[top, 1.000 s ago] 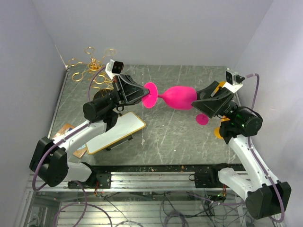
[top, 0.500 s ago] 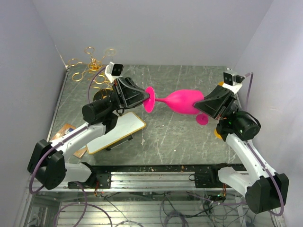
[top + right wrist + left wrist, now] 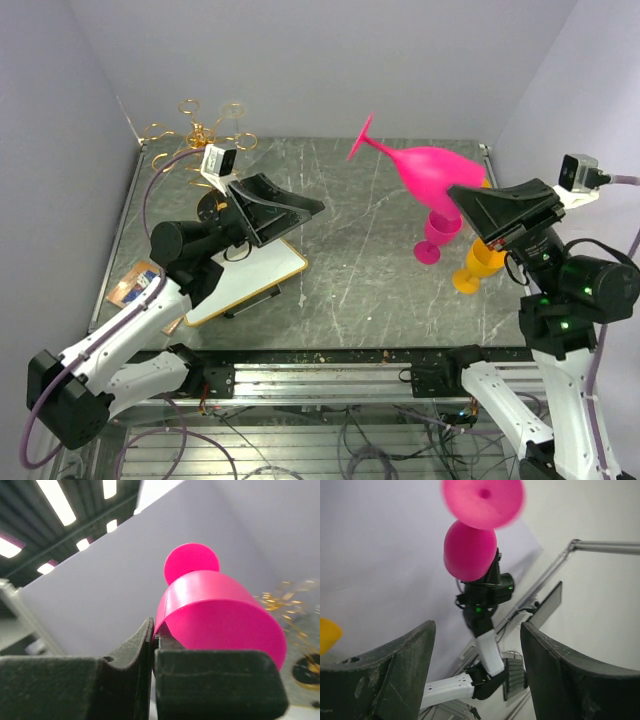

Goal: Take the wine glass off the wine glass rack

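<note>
Well, surface [image 3: 350, 260] carries the rack [image 3: 200, 135] in the far-left corner. Glass [image 3: 430, 168] is off it, in the air at far right, foot tilted up-left. Right gripper [image 3: 152, 640] pinches the bowl rim, jaws closed on the thin wall. Left gripper [image 3: 305, 208] gapes wide, empty. Prob. light, stiff, slick plastic. Rim grip may pivot, so stem's safer.

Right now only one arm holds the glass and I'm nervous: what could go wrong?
The right jaws pinch the wine glass only at its bowl rim, stem jutting out: it could pivot or slip. A pink glass and an orange glass seem to stand below; lowering could topple them.
</note>
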Robot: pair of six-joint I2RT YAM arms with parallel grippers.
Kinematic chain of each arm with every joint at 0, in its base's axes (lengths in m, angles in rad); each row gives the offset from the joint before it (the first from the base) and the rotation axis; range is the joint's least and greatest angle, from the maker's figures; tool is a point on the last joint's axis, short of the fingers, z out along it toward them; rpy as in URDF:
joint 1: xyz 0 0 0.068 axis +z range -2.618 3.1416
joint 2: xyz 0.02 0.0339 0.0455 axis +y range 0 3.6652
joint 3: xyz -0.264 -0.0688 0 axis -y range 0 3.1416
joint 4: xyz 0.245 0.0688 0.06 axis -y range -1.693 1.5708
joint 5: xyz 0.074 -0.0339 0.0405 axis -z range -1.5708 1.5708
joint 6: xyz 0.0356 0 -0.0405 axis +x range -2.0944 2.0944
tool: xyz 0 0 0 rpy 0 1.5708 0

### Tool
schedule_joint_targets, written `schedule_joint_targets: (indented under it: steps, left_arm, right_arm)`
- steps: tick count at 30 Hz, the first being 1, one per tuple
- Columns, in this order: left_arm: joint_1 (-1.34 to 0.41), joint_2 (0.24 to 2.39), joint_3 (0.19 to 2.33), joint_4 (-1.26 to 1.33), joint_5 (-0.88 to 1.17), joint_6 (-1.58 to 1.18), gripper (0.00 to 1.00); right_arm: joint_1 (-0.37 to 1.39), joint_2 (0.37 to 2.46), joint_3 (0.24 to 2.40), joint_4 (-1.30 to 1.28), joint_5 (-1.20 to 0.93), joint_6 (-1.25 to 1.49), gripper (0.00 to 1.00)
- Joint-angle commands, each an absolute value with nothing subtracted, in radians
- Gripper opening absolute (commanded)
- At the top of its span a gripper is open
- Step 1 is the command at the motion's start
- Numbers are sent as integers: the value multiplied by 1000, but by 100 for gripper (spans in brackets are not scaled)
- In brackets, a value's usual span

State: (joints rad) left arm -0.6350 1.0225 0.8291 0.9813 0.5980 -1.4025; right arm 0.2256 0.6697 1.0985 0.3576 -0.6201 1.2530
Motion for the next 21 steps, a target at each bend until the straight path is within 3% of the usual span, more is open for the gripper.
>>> schedule_joint_targets:
  steps: [1, 7, 15, 21]
  left_arm:
    - [-632, 944, 828, 673, 495, -1181, 79]
    - [-632, 893, 876, 478, 446, -1069, 81]
    - [-632, 914, 877, 474, 451, -1058, 80]
    - [-631, 923, 881, 461, 451, -1042, 80]
  right_arm:
    - [226, 660, 1179, -276, -313, 1075, 0]
    - [227, 691, 1232, -568, -224, 1023, 0]
    - [234, 692, 1044, -733, -169, 1053, 0]
    - [234, 886, 1130, -1055, 57, 1031, 0]
